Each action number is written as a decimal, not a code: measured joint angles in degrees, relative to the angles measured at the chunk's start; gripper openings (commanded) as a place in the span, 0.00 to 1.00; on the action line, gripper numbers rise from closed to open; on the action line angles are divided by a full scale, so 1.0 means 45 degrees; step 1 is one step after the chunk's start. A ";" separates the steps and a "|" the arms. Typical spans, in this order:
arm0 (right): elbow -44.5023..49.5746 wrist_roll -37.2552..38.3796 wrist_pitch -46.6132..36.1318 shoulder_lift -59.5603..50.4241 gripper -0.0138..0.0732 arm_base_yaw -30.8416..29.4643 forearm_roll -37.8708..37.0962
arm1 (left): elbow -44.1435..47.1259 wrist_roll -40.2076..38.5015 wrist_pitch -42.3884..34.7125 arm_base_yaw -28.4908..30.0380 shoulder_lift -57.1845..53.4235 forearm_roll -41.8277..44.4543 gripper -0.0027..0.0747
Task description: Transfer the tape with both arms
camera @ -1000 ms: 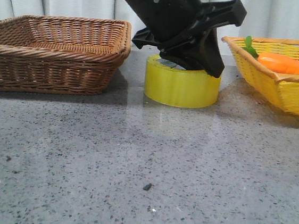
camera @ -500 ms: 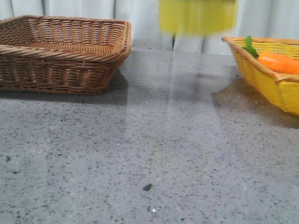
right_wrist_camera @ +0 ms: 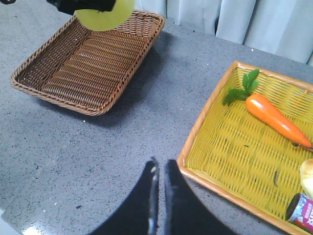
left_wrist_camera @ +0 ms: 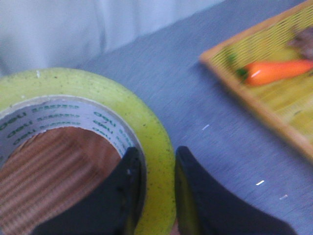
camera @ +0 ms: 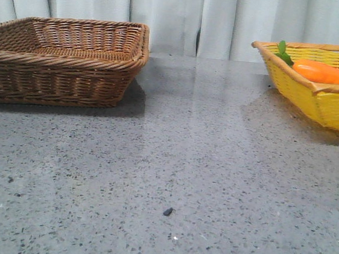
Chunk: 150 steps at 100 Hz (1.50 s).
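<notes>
Front: tape and left arm are gone from view since 0.5 s ago, leaving bare grey bench [camera: 189, 165] between the brown wicker basket [camera: 62, 55] at the left edge and the yellow basket [camera: 318, 94] with carrot [camera: 330, 72] at the right edge. Left wrist: left gripper [left_wrist_camera: 155, 196] clamps the tape [left_wrist_camera: 98, 122] wall, one finger inside the core, one outside, roll held off the bench. Right wrist: right gripper [right_wrist_camera: 159, 196] fingers nearly together, holding nothing; the tape shows up above the brown basket, carrot and a can [right_wrist_camera: 301, 211] in the yellow one.

Glossy speckled stone table [camera: 201, 167], woven wicker basket [camera: 61, 61], glossy translucent tape [left_wrist_camera: 146, 127]
</notes>
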 measured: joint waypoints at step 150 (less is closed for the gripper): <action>1.1805 0.0000 -0.6312 -1.1232 0.08 0.0000 -0.3722 | 1.7779 -0.1270 -1.0601 -0.2447 -1.3703 0.1746 0.01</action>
